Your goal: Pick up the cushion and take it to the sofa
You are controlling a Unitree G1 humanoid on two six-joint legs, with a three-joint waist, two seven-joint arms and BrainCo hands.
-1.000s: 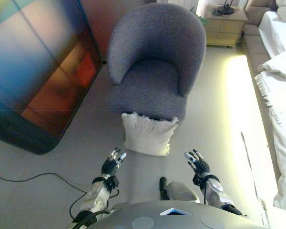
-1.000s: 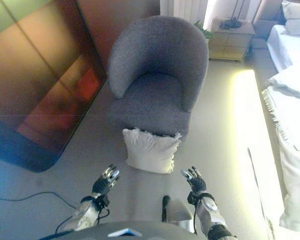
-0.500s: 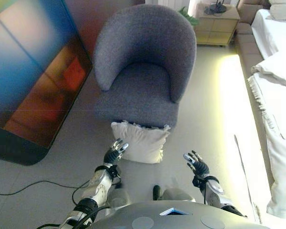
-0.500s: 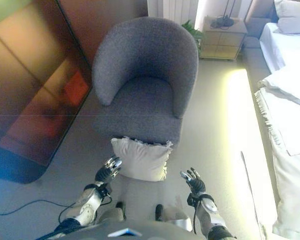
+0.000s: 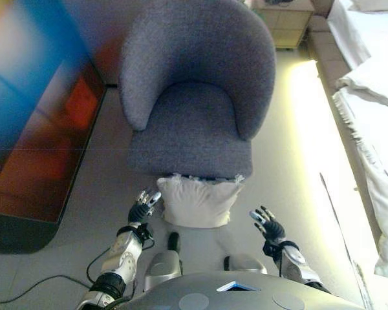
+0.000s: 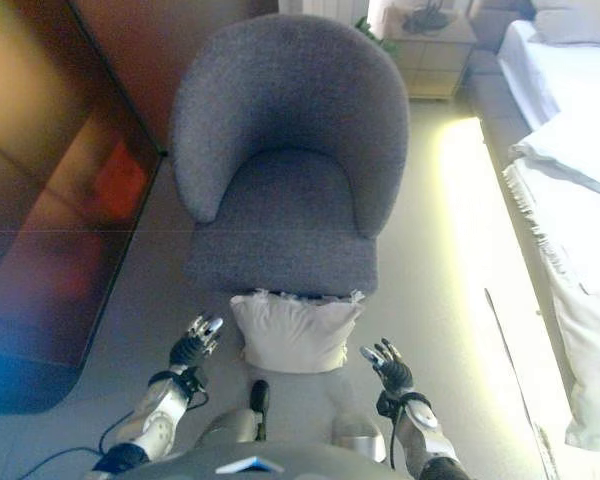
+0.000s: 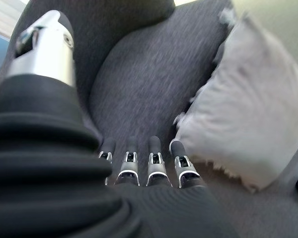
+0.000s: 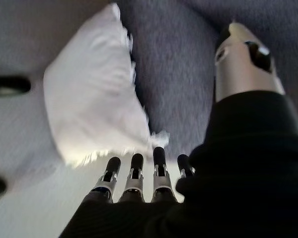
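White and fringed along its top edge, one cushion [image 5: 196, 201] is seen in the left eye view, propped on the floor [image 5: 291, 161] against the front of one grey armchair [image 5: 197, 97]. The left hand [image 5: 142, 208] is held just beside the cushion's left edge, apart from it, with its fingers straight. The right hand [image 5: 268, 225] is held off the cushion's lower right corner, near but not touching, its fingers spread and relaxed. Nothing is held by either hand. One large dark glossy panel [image 5: 32, 123] is seen at the left, and white bedding [image 5: 372, 110] with a fringed edge is laid along the right side. One small cabinet [image 5: 284, 22] is partly shown behind the armchair.

In the right eye view the same layout is shown: the cushion [image 6: 295, 331] is flanked by the left hand [image 6: 192, 343] and the right hand [image 6: 390, 366], one on each side, both clear of it. One potted plant [image 6: 370, 25] is glimpsed beside the cabinet.

In the left wrist view the left hand's fingers [image 7: 156, 161] are seen extended in a row, with the thumb [image 7: 47, 47] held well apart; the cushion [image 7: 243, 109] is seen past them, leaning on the armchair's seat front [image 7: 149, 84].

In the right wrist view the right hand's fingers [image 8: 134, 178] are likewise shown straight, the thumb [image 8: 243, 62] set wide, and the cushion [image 8: 97, 104] is seen beyond the fingertips, untouched.
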